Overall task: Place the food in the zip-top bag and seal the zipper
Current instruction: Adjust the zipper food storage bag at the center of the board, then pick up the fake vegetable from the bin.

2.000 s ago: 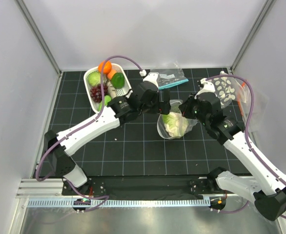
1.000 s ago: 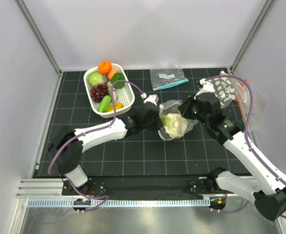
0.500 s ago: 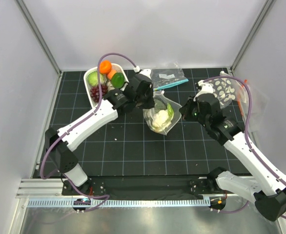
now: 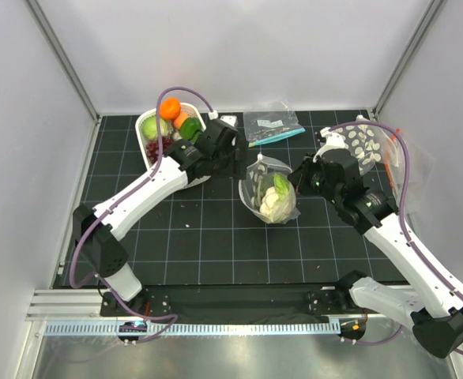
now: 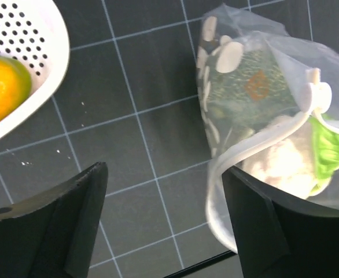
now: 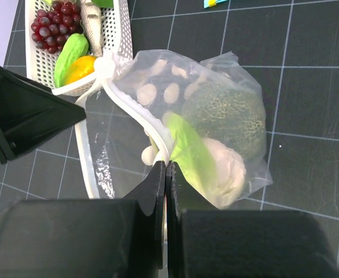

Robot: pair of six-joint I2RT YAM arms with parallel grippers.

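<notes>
The zip-top bag stands on the mat between my grippers, its mouth held open. Inside lie the dark green melon, the white cauliflower and a green leafy piece. My right gripper is shut on the zipper at the near rim; it also shows in the top view. My left gripper is open and empty, its right finger just beside the bag's white rim. The melon and cauliflower show through the plastic.
The white basket at the back left holds an orange, grapes and green pieces. A small bag with a teal strip lies behind. A dotted bag with an orange-red strip lies at right.
My left arm swung from low beside the bag up toward the basket side, and its gripper now sits open at the bag's left rim. The bag shifted slightly right. The right gripper kept its hold.
</notes>
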